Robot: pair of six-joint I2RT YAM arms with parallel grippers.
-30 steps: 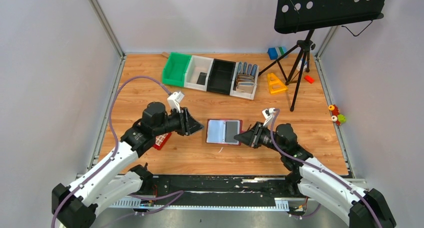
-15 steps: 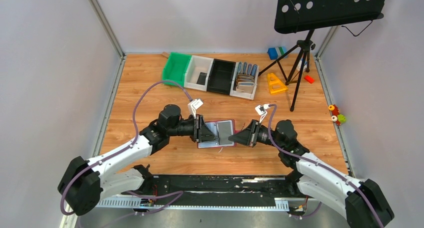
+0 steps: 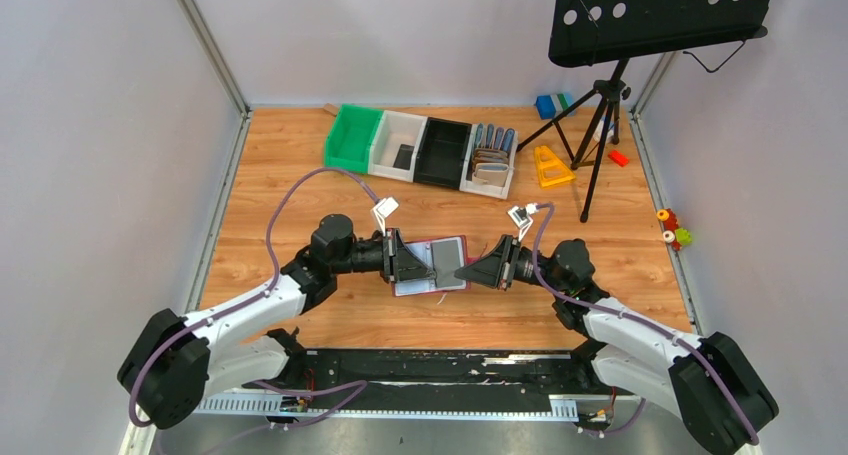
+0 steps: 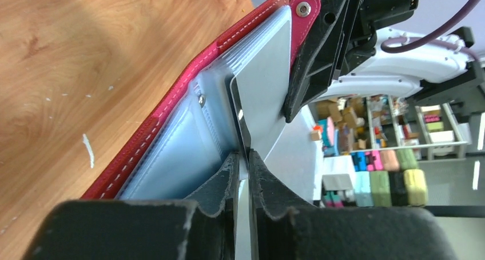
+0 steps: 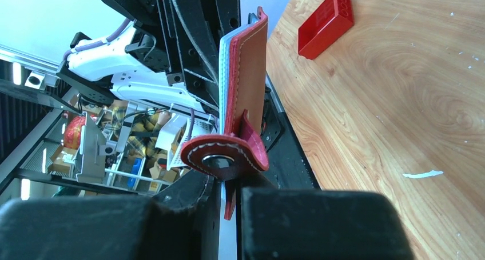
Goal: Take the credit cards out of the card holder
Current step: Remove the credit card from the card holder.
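Credit card (image 4: 260,106) in left claw (image 4: 243,158), visible overhead.

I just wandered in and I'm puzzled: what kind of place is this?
Probably a robotics lab's test booth: two white robot arms bolted at a wooden table, plain grey panels around it, and sorting bins along the back.
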